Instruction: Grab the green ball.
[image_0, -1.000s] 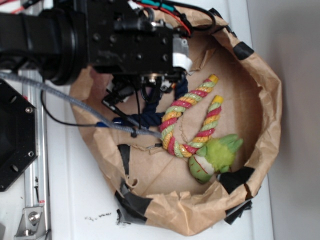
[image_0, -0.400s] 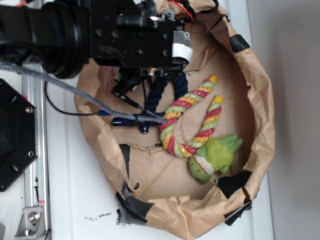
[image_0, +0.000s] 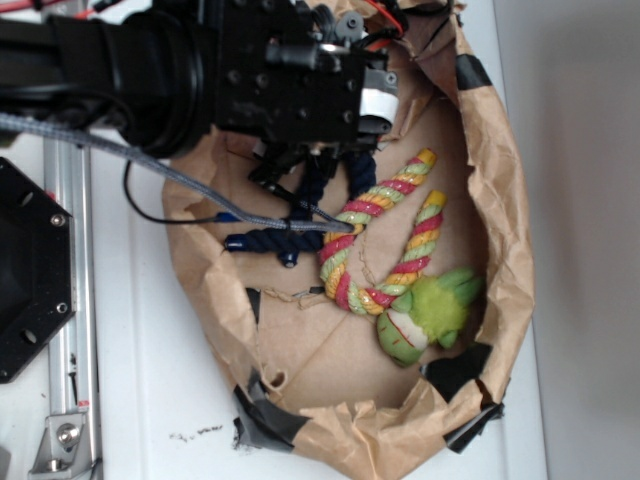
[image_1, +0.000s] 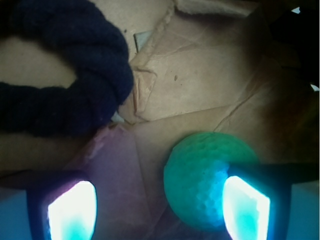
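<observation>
Jaws are held wide, with the green ball (image_1: 207, 186) seen off-centre against one finger (image_1: 245, 207) of the gripper (image_1: 159, 207); a sideways squirt is risked on closing.

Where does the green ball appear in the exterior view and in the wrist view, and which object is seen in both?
Exterior view: the green ball is not visible; the black arm covers that part of the paper basket.
Wrist view: the green ball is at the lower right, partly behind one gripper finger.
Shared landmark: the dark blue rope.
</observation>
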